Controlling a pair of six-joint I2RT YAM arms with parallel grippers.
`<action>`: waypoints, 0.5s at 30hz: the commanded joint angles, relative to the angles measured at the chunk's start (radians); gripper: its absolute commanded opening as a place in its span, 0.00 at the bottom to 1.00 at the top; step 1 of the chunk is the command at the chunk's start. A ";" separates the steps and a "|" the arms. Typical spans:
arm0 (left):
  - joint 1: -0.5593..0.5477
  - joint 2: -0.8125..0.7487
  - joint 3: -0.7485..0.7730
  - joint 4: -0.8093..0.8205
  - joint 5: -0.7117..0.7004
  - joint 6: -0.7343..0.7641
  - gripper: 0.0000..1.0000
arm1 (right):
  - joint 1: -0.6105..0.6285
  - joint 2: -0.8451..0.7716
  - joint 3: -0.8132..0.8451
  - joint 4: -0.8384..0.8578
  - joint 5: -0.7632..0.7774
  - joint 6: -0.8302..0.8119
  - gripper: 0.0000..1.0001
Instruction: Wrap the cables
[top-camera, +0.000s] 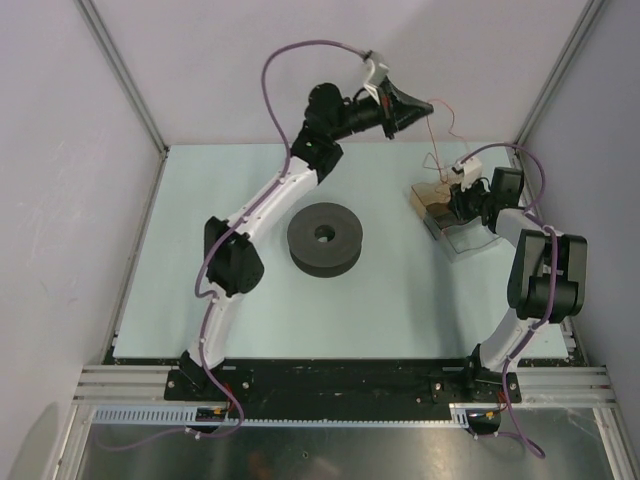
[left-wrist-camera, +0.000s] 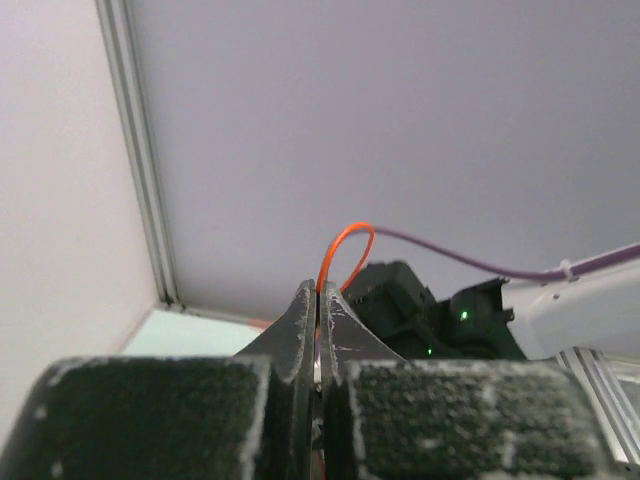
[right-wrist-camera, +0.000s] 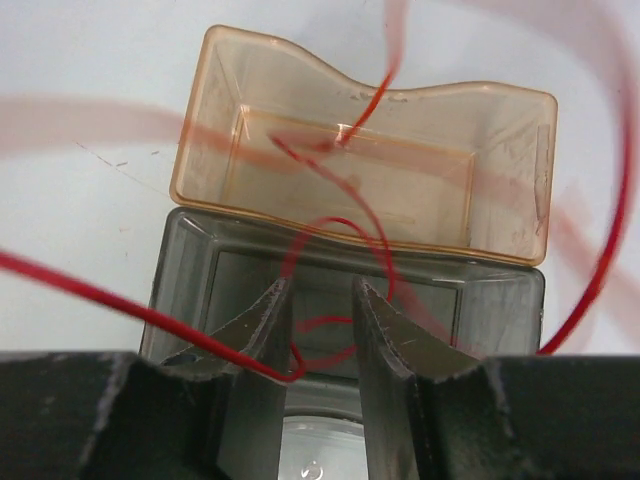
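Observation:
The cables are one thin red-orange wire (top-camera: 432, 140). My left gripper (top-camera: 425, 108) is raised at the back of the table and shut on it partway along. In the left wrist view the wire (left-wrist-camera: 345, 236) loops out from between the closed left gripper (left-wrist-camera: 320, 292). The wire hangs down to three small open boxes at the right. My right gripper (top-camera: 447, 205) hovers over them. In the right wrist view it (right-wrist-camera: 320, 292) is open. The wire (right-wrist-camera: 340, 225) curls through an orange translucent box (right-wrist-camera: 210, 110) and a grey box (right-wrist-camera: 185, 270), with a loop lying loose between the jaws.
A black foam spool (top-camera: 324, 237) with a centre hole lies mid-table. The tan box, the grey box and the clear box (top-camera: 462, 243) sit side by side near the right wall. Grey walls enclose the back and both sides. Purple arm cables (top-camera: 290, 60) arch over the left arm.

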 joint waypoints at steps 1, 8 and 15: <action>0.041 -0.124 0.044 0.058 -0.019 -0.059 0.00 | -0.009 0.016 -0.004 -0.015 -0.001 -0.043 0.34; 0.076 -0.196 0.052 0.059 -0.036 -0.086 0.00 | -0.011 0.034 -0.004 -0.038 0.004 -0.074 0.17; 0.080 -0.228 0.058 0.059 -0.031 -0.087 0.00 | -0.030 0.009 -0.002 -0.086 -0.051 -0.100 0.25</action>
